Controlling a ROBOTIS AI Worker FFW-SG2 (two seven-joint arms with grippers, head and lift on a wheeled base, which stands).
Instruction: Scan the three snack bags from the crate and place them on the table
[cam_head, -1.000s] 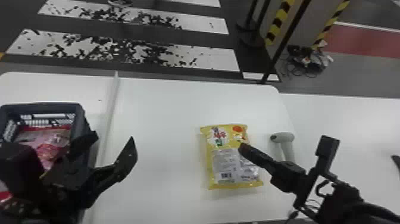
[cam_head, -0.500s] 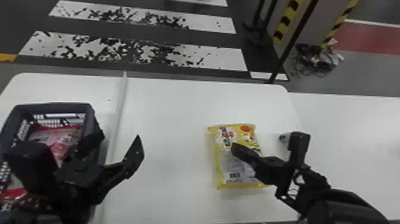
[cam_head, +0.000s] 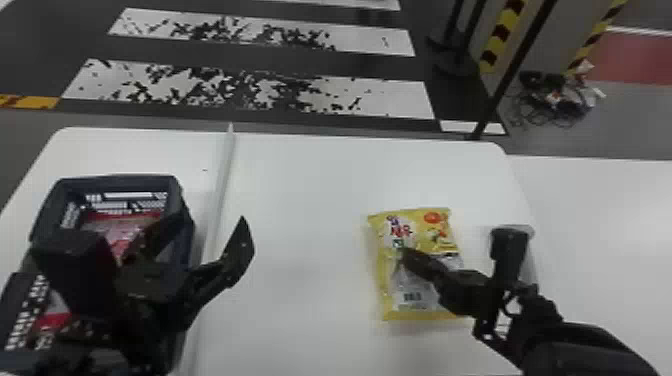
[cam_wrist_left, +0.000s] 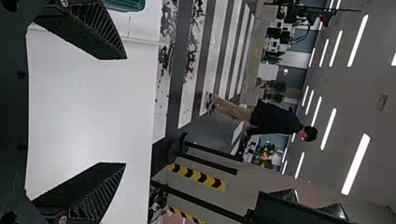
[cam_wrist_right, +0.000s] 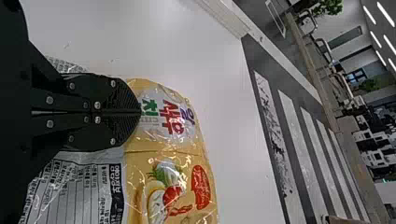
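Note:
My left gripper (cam_head: 207, 225) is beside the dark crate (cam_head: 117, 181), its two fingers (cam_wrist_left: 100, 28) wide apart in its wrist view, where the gripper (cam_wrist_left: 125, 112) holds nothing. Inside the crate lie red and pink snack bags (cam_head: 117, 235), partly hidden by the left arm. A yellow snack bag (cam_head: 390, 300) lies flat on the right part of the table, its barcode facing up. Over its middle is my right gripper (cam_head: 406, 254); in the right wrist view the gripper (cam_wrist_right: 139, 112) has its fingers together, over the printed face of the bag (cam_wrist_right: 163, 154).
A pale handheld scanner (cam_head: 529, 267) stands right of the yellow bag, partly behind the right gripper. A thin raised strip (cam_head: 222, 185) runs across the white table (cam_head: 300, 225), between crate and bag. Another white table (cam_head: 600, 210) adjoins at the right.
The head view has shifted, so table and crate sit farther right in it. My right gripper has moved a little left relative to the yellow bag, and its arm now covers more of the scanner.

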